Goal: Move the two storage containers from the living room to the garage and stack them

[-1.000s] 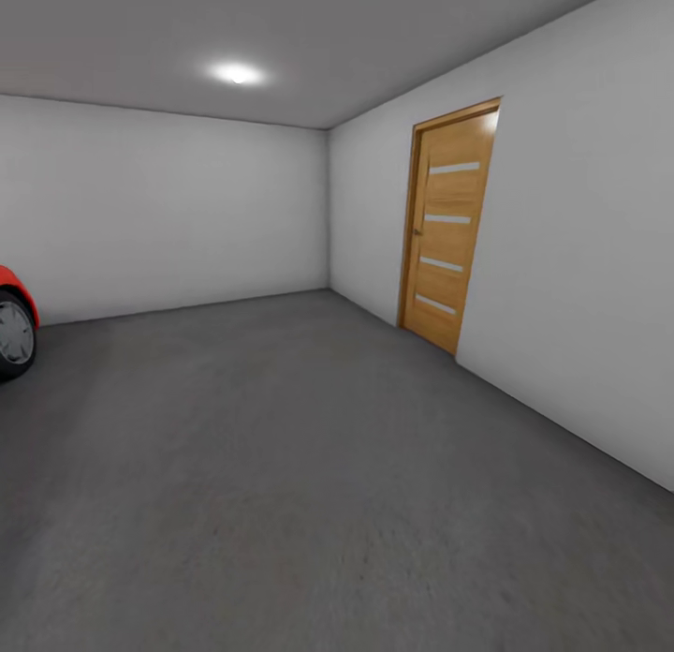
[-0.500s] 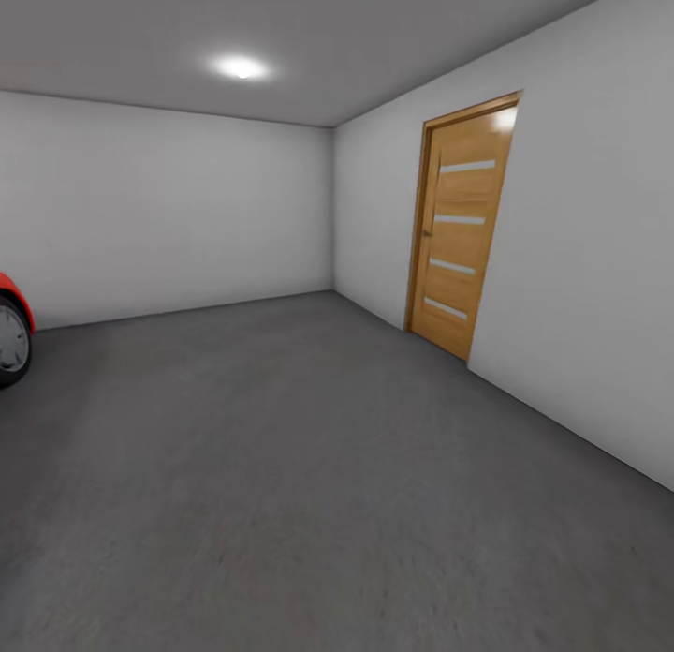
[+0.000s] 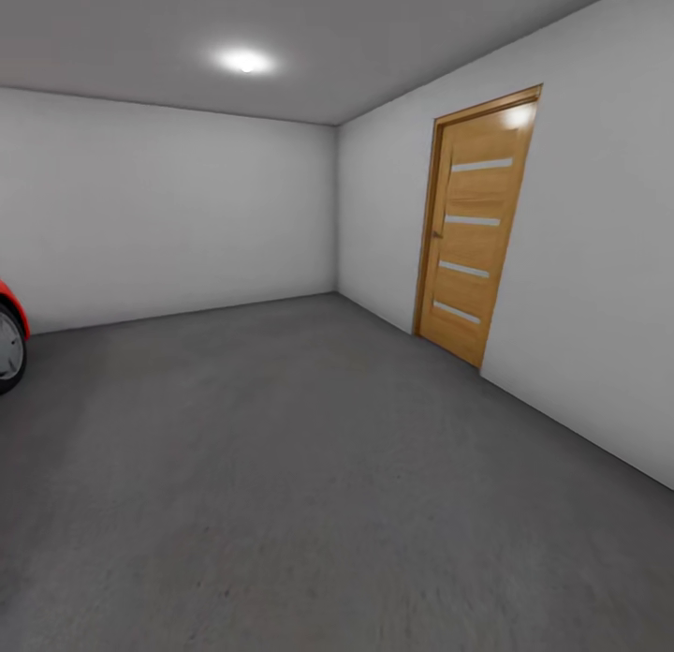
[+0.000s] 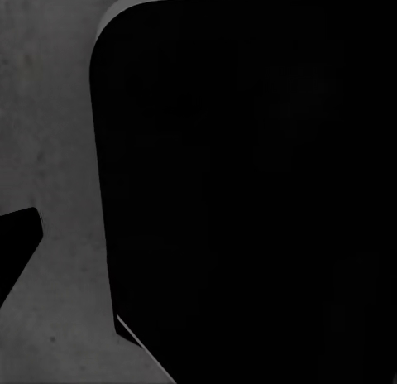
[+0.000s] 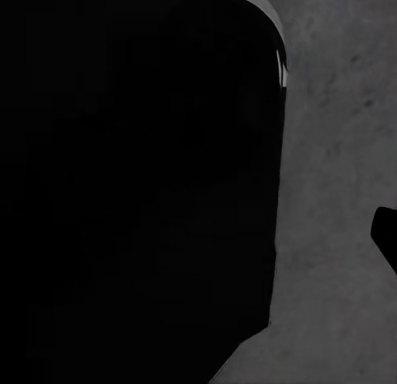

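I am in the garage, facing its dark grey concrete floor (image 3: 309, 465) and pale grey walls. The two storage containers are out of view. In the left wrist view a large black rounded body (image 4: 248, 185) blocks most of the picture, with speckled floor (image 4: 50, 111) beside it and a small black wedge (image 4: 16, 252) at the edge. The right wrist view has a similar black mass (image 5: 132, 185), floor (image 5: 339, 111) and a black wedge (image 5: 387, 239). Whether those wedges are fingers is unclear.
A wooden door with glass strips (image 3: 473, 226) is shut in the right wall. The wheel and red fender of a car (image 3: 7, 338) poke in at the left edge. Open floor stretches ahead to the back wall (image 3: 168, 202).
The whole head picture has shifted: the door has grown and slid right, and the car has slipped further off the left edge, so the camera has moved forward.
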Robot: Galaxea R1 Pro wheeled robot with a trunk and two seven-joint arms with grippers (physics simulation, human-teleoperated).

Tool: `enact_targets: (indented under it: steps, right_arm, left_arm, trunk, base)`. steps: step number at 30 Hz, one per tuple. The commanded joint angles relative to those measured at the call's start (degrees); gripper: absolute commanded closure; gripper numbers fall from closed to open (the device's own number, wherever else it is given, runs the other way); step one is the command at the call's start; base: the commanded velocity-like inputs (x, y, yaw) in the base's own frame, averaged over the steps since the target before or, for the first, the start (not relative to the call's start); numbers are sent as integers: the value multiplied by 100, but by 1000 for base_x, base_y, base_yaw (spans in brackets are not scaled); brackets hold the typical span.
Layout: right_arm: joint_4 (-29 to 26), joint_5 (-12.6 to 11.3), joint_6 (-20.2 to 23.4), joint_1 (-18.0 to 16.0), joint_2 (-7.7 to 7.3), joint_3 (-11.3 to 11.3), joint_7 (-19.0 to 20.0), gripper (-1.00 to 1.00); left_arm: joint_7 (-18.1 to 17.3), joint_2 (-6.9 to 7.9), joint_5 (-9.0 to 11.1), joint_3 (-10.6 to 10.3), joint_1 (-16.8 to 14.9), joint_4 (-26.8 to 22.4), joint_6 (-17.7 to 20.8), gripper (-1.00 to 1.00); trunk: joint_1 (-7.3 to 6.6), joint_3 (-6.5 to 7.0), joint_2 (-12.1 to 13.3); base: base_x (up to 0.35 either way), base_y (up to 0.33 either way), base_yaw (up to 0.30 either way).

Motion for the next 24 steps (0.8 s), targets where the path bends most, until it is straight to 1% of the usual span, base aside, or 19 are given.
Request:
enact_targets:
  steps: [1, 24]
  right_arm:
    - [-16, 7, 0, -2, -9, -7, 1, -100]
    - [-32, 17, 0, -2, -11, -11, 1, -100]
  left_arm:
    - [-5, 0, -2, 0, -3, 0, -6, -100]
    - [11, 6, -6, -1, -3, 0, -46, -100]
  trunk:
    - [3, -6, -3]
    - [3, -6, -3]
  base:
    - [301, 174, 0]
    - [305, 162, 0]
